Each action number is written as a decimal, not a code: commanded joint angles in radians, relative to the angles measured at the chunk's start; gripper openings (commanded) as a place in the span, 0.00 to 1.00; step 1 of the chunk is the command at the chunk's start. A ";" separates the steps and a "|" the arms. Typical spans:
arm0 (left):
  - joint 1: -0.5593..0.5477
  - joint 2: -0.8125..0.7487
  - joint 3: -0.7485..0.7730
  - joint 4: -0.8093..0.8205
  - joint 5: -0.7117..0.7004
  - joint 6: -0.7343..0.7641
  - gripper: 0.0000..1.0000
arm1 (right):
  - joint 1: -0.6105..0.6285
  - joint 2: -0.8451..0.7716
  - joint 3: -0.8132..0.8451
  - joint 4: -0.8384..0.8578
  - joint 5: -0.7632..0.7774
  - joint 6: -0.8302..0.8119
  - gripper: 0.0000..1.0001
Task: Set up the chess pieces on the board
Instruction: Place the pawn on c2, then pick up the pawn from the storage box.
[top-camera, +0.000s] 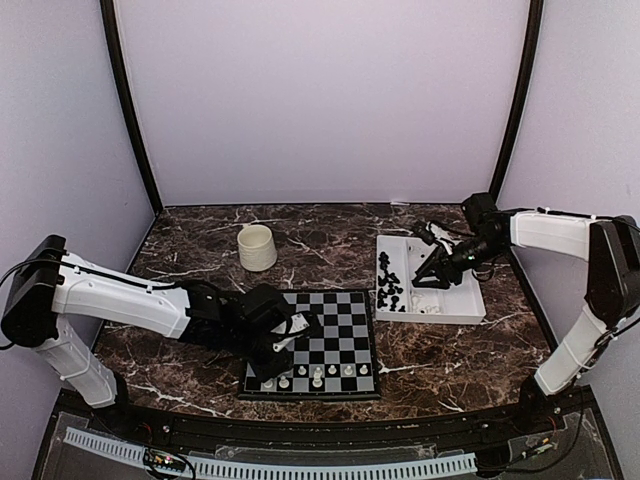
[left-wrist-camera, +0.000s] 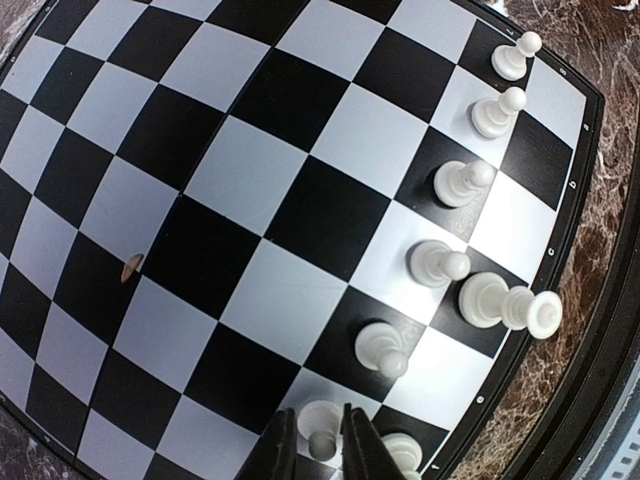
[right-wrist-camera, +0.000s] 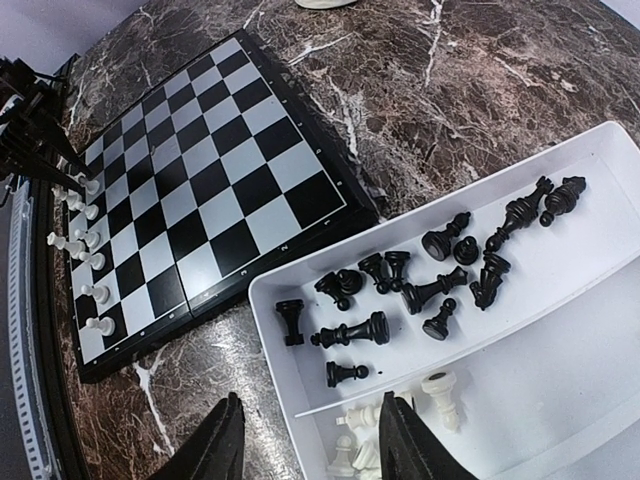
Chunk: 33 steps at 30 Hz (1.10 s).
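Nearest the lens, the left tool (left-wrist-camera: 320, 455) straddles a white pawn (left-wrist-camera: 318, 428) standing one row in from the board's edge, jaws narrowly parted; contact cannot be told. Risk: a dragging withdrawal could tip this light, round-headed plastic pawn into the white pieces (left-wrist-camera: 440, 263) just beside it, since the glossy checked board likely gives little grip. Black pieces (right-wrist-camera: 430, 290) lie tumbled in the smooth white tray (right-wrist-camera: 600, 160); the right tool (right-wrist-camera: 312, 440) hangs over its corner, part open and empty, above the dark marbled worktop (right-wrist-camera: 450, 80).
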 joint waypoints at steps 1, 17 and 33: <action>-0.005 -0.022 0.011 -0.024 -0.009 0.002 0.21 | -0.003 0.006 0.028 -0.006 -0.025 -0.007 0.47; -0.005 -0.159 0.118 -0.095 -0.097 0.044 0.37 | -0.005 0.037 0.170 -0.099 0.149 0.038 0.46; 0.107 -0.064 0.207 0.375 0.042 -0.188 0.49 | -0.005 0.277 0.356 -0.128 0.447 0.023 0.34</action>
